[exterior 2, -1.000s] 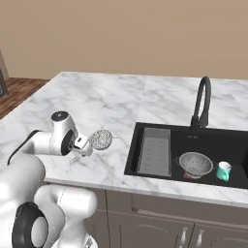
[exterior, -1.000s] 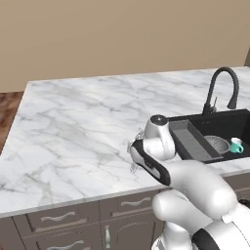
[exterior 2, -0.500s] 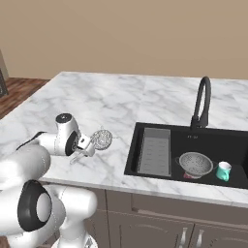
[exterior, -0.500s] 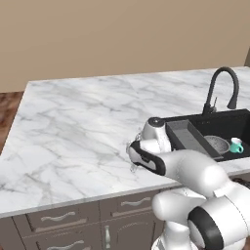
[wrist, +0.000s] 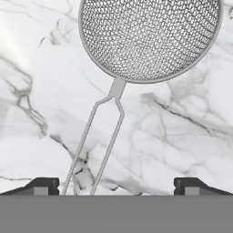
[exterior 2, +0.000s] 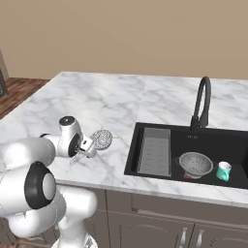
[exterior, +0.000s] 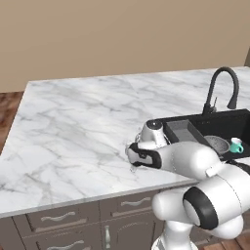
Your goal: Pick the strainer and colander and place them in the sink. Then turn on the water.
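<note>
The strainer [exterior 2: 102,139] lies on the marble counter left of the sink [exterior 2: 213,140]. In the hand view its mesh basket [wrist: 150,36] is at the top and its thin wire handle runs down toward me. My gripper [wrist: 117,186] is open and hangs low over the end of that handle, which passes between the fingertips [wrist: 43,184] nearer the left one. My gripper [exterior 2: 88,147] is at the counter's front. The colander [exterior 2: 195,163] sits inside the sink [exterior: 229,124], also seen as the colander [exterior: 217,144]. No water falls from the black faucet [exterior 2: 202,101].
A teal cup [exterior 2: 223,170] stands in the basin next to the colander. A grey ribbed rack [exterior 2: 155,150] fills the sink's left end. The counter's front edge [exterior 2: 111,181] runs just below my hand. My own forearm [exterior: 180,158] hides the strainer in the left base view.
My arm has folded lower, and the hand has eased a little toward the strainer's handle. The strainer lies where it was, and the jaws stay open.
</note>
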